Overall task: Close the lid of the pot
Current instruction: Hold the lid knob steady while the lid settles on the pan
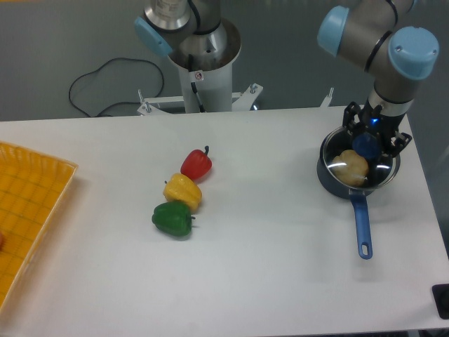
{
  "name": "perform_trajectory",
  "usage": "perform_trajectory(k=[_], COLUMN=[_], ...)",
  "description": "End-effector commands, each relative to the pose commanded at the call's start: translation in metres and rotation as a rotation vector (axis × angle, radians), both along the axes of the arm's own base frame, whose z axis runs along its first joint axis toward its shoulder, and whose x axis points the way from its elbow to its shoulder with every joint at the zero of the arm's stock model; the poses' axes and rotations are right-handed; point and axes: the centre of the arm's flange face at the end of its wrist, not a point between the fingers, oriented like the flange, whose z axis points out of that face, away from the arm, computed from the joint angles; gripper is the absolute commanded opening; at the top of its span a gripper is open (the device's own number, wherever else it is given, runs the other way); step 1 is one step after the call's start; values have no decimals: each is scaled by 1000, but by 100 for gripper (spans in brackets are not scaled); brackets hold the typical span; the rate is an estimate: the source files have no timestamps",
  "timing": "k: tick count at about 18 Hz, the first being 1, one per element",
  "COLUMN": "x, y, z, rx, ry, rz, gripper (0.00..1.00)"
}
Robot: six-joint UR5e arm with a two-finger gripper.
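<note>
The pot [335,187] is a small dark saucepan at the table's right side, its blue handle [362,226] pointing toward the front edge. A pale yellow lump [349,167] lies inside it. The pot lid [383,167], clear glass with a thin metal rim, sits over the pot's mouth, shifted slightly to the right, and I cannot tell if it rests on the rim. My gripper [367,142] comes down from above, its black fingers shut around the lid's blue knob [366,146].
A red pepper [196,163], a yellow pepper [183,189] and a green pepper [172,218] lie in a row at the table's middle. A yellow tray [31,203] sits at the left edge. The arm's base [203,60] stands behind the table, with a black cable [105,74] beside it.
</note>
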Motion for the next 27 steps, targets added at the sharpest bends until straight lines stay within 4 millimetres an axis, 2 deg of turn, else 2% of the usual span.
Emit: perform_trajectory(k=[7,17,27], x=[2,4,6], y=[-9,-19,-21], z=[2,-8,-13], rx=[2,3,2], ry=[6,-16,-26], rz=[-3,7,-9], gripper=[61,61,61])
